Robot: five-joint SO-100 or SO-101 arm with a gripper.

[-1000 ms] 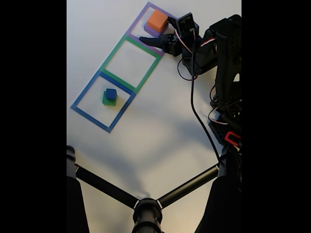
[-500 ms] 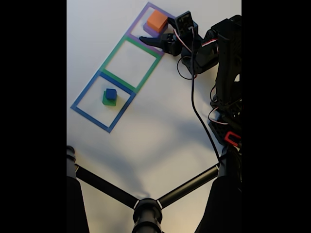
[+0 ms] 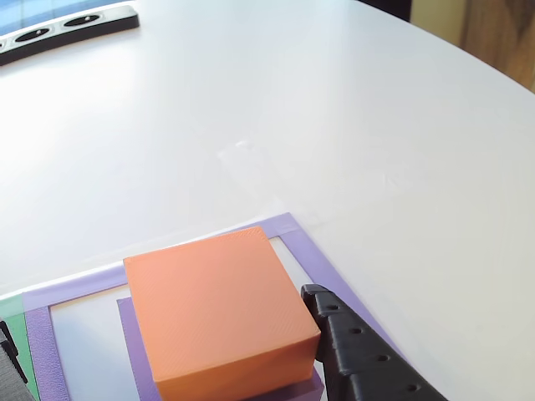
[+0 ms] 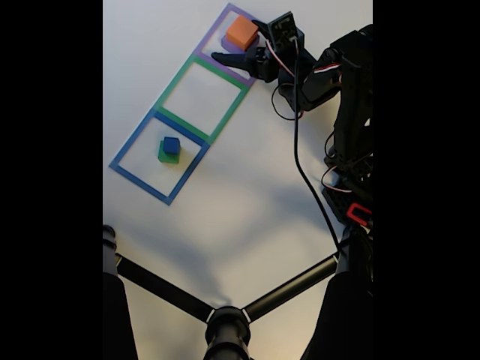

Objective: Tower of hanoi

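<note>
Orange block [image 4: 242, 33] on purple slab, between open-jawed gripper [image 4: 236, 41].

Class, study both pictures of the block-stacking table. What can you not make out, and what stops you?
- Purple block, other view: mostly hidden under the orange block.
- Green block, fixed view: largely covered by the blue block.
- Tool, other view: one finger cut off by the bottom edge.

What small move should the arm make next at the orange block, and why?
Probably close the end effector on the orange block. Its fingers stand open on either side of the block, which sits on a purple block, so a grasp looks prepared.
</note>
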